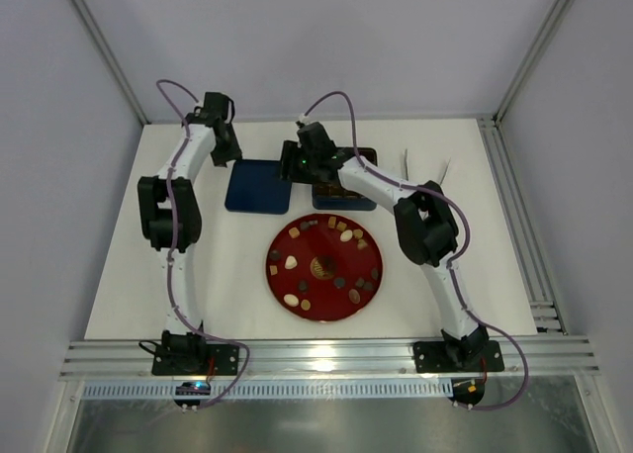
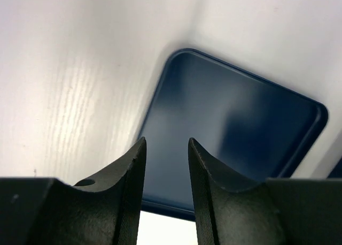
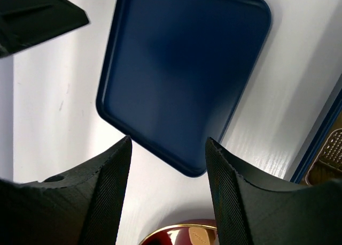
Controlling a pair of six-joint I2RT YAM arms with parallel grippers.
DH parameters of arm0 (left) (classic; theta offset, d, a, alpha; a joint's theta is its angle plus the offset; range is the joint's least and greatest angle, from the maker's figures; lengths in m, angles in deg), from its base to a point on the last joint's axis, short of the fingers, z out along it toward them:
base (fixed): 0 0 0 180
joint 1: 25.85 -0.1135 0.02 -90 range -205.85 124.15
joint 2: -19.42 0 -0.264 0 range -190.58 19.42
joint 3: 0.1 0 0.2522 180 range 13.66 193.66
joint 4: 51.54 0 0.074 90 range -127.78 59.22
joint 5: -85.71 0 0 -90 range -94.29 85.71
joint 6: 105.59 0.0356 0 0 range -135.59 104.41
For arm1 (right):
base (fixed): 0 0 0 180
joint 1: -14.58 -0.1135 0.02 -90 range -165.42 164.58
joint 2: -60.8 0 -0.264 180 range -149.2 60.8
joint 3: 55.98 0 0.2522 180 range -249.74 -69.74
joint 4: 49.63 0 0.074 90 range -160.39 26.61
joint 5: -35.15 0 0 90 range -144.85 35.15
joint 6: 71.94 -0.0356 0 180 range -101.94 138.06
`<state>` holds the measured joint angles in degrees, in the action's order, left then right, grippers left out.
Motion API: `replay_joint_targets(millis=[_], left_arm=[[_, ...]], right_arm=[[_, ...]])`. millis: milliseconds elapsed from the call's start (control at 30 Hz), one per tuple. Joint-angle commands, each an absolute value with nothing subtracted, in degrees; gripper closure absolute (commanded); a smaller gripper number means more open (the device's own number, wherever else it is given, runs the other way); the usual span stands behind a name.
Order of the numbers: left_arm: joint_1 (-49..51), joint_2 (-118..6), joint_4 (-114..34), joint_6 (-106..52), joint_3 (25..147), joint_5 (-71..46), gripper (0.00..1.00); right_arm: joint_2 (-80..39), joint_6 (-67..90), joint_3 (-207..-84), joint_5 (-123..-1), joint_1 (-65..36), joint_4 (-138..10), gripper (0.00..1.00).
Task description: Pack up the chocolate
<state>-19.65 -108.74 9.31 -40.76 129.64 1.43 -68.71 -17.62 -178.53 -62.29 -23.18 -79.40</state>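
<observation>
The left gripper (image 2: 166, 143) has its jaws a little apart with nothing between them. The right gripper (image 3: 168, 139) gapes wider, equally bare. Both hang over the blue lid (image 1: 255, 186), which lies flat just past the red plate (image 1: 310, 247), off its far-left side. The tin (image 1: 346, 202) sits just beyond the plate, largely under the right arm. The chocolate (image 1: 346, 235) lies scattered across the plate. Packing looks barely begun, and I can't tell whether anything is in the tin yet.
</observation>
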Motion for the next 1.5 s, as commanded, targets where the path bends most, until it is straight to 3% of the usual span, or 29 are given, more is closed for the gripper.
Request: replay_joint_targets(millis=[0, 267, 467, 667, 967, 1300, 1467], left_arm=[[-22.15, -106.78, 8.01, -38.36, 128.62, 1.26, 0.64], [-27.76, -108.37, 4.5, -34.75, 124.84, -13.4, 0.64], [-29.36, -110.13, 3.1, -32.03, 124.05, -21.58, 0.58], [-29.54, -111.53, 1.85, -30.53, 123.52, -25.56, 0.55], [-29.72, -114.08, 1.68, -30.71, 123.0, -25.56, 0.6], [-29.8, -115.93, 2.12, -31.23, 122.65, -25.65, 0.73], [-29.8, -115.67, 2.38, -31.41, 122.64, -24.42, 0.98]], right_arm=[[-70.06, -15.26, -182.49, -62.49, -23.21, -81.84, 0.41], [-77.27, -13.23, -191.98, -63.11, -22.95, -86.59, 0.41], [-79.21, -12.88, -193.4, -60.48, -22.77, -88.52, 0.45], [-78.94, -12.79, -192.26, -58.89, -22.77, -88.26, 0.46], [-80.61, -12.35, -193.75, -57.84, -22.77, -90.02, 0.46], [-82.81, -11.3, -195.85, -57.31, -22.77, -90.98, 0.45], [-83.87, -11.38, -197.0, -57.22, -22.77, -91.42, 0.46]])
